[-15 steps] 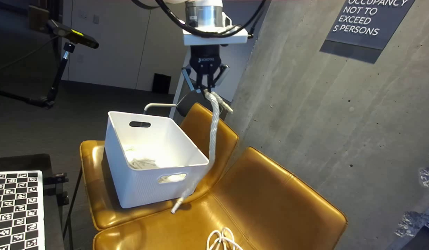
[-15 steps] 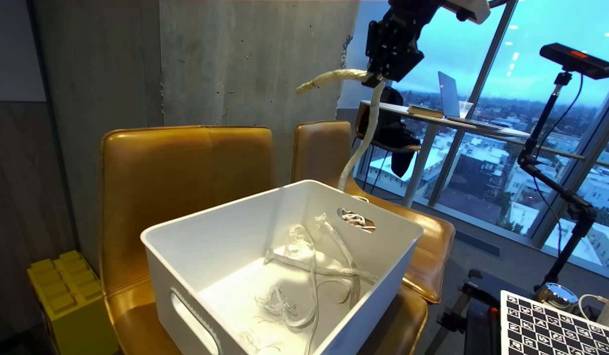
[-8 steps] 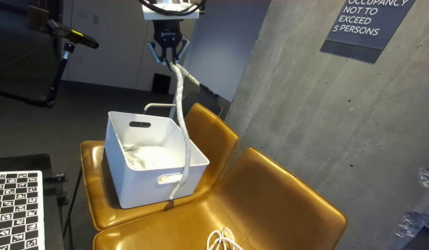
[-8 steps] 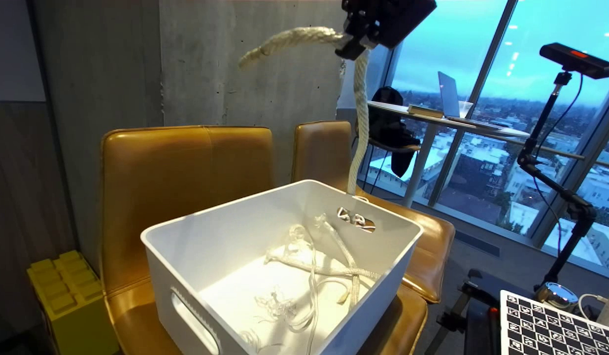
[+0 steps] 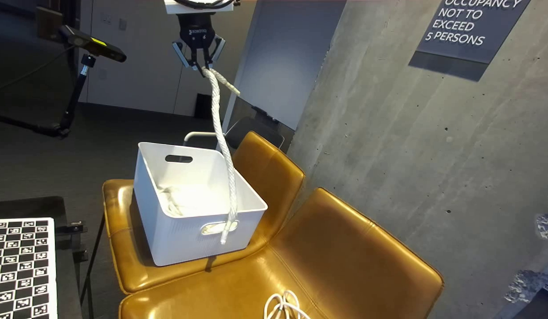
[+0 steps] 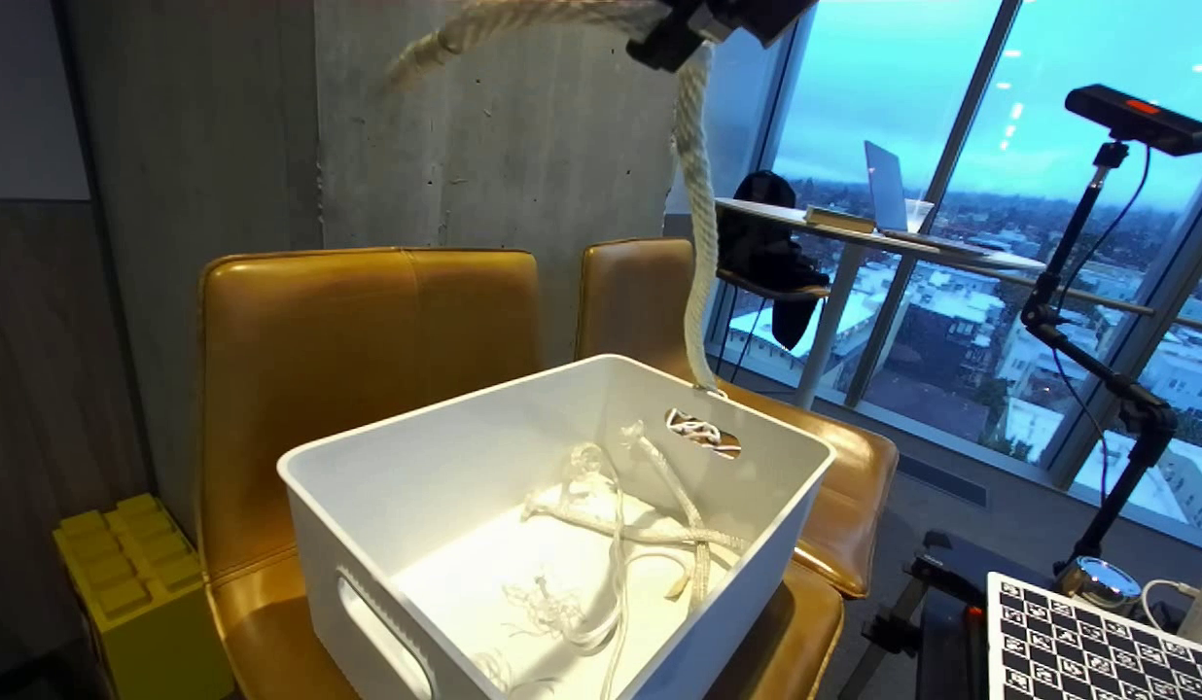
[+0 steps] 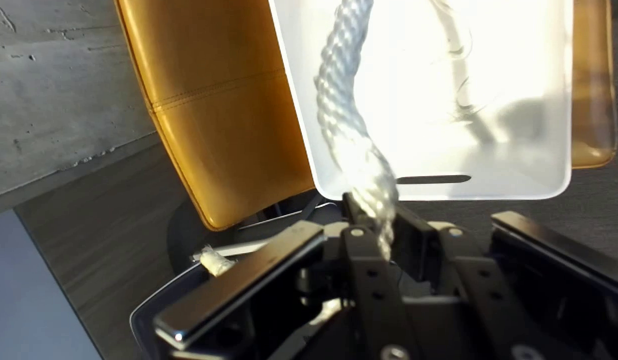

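In an exterior view, the black tool [image 5: 202,70] hangs well above the white bin [image 5: 181,241], clamped around a white rope [image 5: 225,153]. The rope's long part hangs in front of the bin's near wall; a short end pokes out beside the jaws. The bin stands on a tan chair [image 5: 121,235]; a matching chair [image 5: 354,252] is just beside the bin, with a coil of white cord [image 5: 282,305] on it. A checkered board [image 5: 21,266] lies apart from the bin.

In an exterior view, pale rope pieces [image 6: 659,536] lie inside the bin, and the partly cut-off tool shows above the bin's far end. The rope drops behind the far wall, outside the bin; whether it touches that wall cannot be told. A yellow box [image 6: 159,622] stands lower than the bin. Well beyond the bin, a laptop [image 6: 886,185] rests on a tabletop [image 6: 781,213].

In the wrist view, the jaws pinch the rope, which curves away in front of the bin; its frayed short end shows outside the bin's rim.
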`<state>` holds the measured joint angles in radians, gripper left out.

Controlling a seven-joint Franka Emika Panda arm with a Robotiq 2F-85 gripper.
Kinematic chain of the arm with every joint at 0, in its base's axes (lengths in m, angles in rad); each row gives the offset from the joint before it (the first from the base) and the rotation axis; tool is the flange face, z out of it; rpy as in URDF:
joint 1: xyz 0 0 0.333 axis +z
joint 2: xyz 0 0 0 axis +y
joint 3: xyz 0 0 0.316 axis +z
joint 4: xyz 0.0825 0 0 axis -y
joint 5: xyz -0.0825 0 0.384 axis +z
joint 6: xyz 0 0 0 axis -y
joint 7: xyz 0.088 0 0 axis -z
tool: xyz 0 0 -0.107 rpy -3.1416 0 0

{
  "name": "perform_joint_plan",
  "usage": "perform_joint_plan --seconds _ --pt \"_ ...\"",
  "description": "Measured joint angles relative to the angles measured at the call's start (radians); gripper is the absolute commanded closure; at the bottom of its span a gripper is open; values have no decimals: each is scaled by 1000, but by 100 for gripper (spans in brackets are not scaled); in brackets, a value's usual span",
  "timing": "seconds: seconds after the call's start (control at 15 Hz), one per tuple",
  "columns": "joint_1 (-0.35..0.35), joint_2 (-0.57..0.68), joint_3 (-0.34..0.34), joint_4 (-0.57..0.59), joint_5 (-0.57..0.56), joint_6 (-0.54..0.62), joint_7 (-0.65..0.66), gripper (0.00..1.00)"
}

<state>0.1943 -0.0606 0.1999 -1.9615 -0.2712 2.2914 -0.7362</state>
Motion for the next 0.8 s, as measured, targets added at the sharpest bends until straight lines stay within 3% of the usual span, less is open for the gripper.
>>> perform_joint_plan --seconds 0.53,0.8 --pt "55 9 61 72 -37 -55 67 97" --pt "48 7 51 39 -36 -58 69 97"
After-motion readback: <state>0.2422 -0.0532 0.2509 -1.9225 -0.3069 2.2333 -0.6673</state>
